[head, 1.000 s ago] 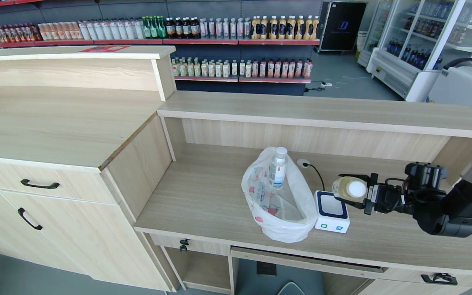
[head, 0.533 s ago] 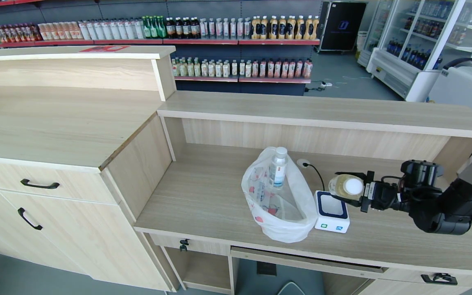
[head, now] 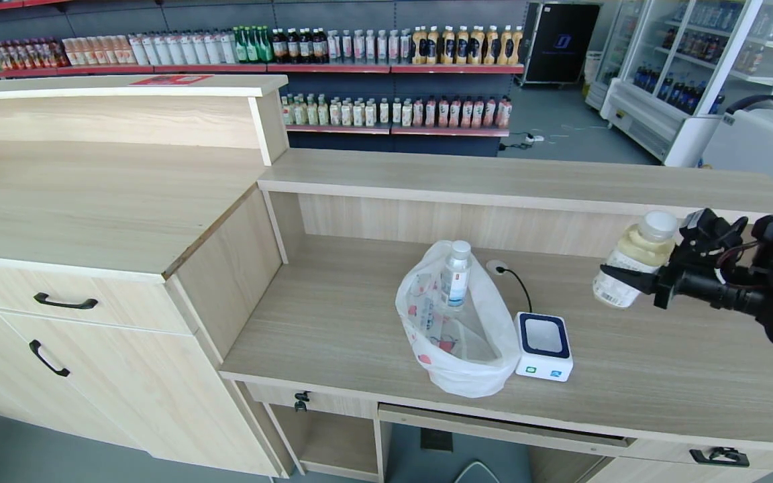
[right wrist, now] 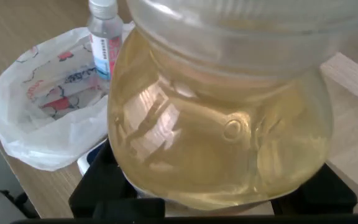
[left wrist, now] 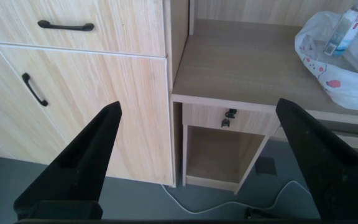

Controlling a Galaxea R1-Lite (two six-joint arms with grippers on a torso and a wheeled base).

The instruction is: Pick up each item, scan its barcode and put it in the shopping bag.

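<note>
My right gripper (head: 635, 278) is shut on a bottle of pale yellow drink (head: 633, 260) with a white cap, held tilted in the air above the right part of the counter. Up close, the same yellow bottle (right wrist: 219, 124) bulges across the right wrist view. The white scanner (head: 543, 345) lies on the counter below and to the left of it, beside the white shopping bag (head: 457, 355). A clear water bottle (head: 455, 274) stands in the bag, also seen as the water bottle (right wrist: 104, 37) and bag (right wrist: 45, 118). My left gripper (left wrist: 197, 155) hangs open, high above the counter top, facing the drawers.
A black cable (head: 514, 282) runs from a socket to the scanner. The counter's raised back shelf (head: 527, 181) stands behind the bottle. A taller cabinet with drawers (head: 71, 302) is at the left. Shelves of drinks line the far wall.
The right gripper has lifted the yellow bottle from just over the scanner up and to the right, turning it from cap-forward to nearly upright.
</note>
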